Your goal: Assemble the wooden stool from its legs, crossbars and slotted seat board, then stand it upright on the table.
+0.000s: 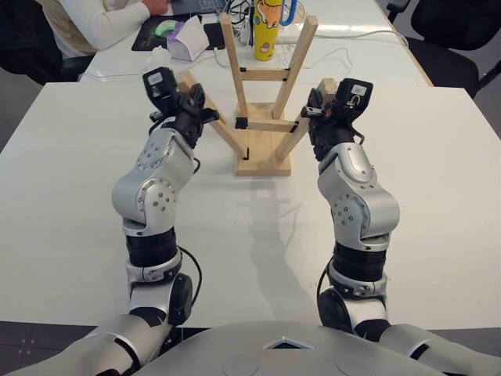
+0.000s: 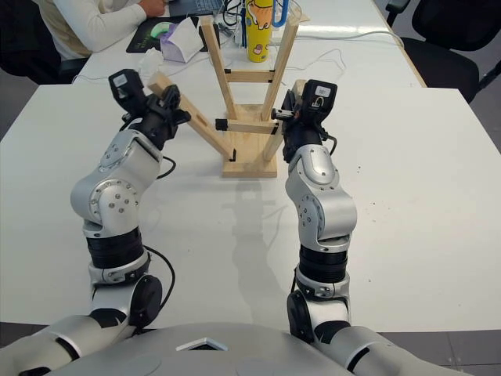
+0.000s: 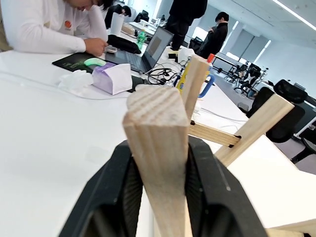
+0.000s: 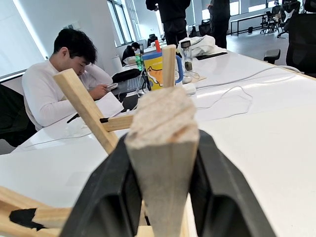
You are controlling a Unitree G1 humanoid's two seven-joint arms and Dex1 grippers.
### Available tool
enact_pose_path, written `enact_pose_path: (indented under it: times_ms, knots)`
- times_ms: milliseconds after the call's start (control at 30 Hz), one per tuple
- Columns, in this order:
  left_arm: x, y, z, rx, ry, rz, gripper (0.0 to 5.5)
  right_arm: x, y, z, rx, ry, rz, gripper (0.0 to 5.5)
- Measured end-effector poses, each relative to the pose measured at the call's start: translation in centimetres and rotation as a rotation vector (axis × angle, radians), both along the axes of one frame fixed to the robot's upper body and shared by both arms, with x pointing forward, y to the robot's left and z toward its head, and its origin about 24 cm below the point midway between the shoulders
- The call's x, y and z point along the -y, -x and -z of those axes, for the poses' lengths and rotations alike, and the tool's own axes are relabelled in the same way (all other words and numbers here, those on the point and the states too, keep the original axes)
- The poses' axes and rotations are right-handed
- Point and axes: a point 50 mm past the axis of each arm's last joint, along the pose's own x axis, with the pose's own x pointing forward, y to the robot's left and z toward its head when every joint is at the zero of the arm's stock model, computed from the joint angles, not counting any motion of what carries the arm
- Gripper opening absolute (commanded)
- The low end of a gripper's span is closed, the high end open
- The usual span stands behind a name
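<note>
stool: a small wooden stool sits upside down near the middle of the white desk, not yet fully put together.
seat board: lies flat on the desk and carries the whole frame; this looks like why the stool stays steady while it is handled.
legs: four legs rise from the board and splay outward. the two far legs point up and away, and the two near legs lean out to the left and right.
crossbars: one short bar joins the far legs high up. another runs lower between the legs, with dark ends, the left one still free.
left tool: closed on the near left leg close to its free end, with the wood pinched between two black pads.
right tool: closed on the near right leg in the same way, close to its free end.
why held so: a grip on two opposite legs gives an even hold on both sides. it seems suited to pressing the near left leg onto the lower crossbar's free end, the step not yet done.
arm pose: both arms reach forward over the desk, one on each side of the stool, elbows bent, forearms rising toward the leg ends and mirroring each other.
behind: a yellow cup stands past the stool, apart from it.
</note>
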Motion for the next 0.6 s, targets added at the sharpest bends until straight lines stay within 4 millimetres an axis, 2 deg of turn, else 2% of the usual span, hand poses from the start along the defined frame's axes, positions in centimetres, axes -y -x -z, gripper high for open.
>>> enact_pose_path:
  times_ms: [167,333,600]
  knots:
    - [-0.2,0.0,-0.2,-0.023,0.029,-0.026,1.03,-0.1,0.1,0.0,0.002,0.007,0.005,1.04]
    - [-1.0,0.7,0.5,-0.076,0.097,-0.092,1.03,-0.1,0.5,0.1,0.005,0.001,0.03,1.04]
    - [-0.1,1.3,0.1,-0.102,0.075,-0.102,1.03,-0.5,0.7,0.0,0.014,0.025,0.049,1.04]
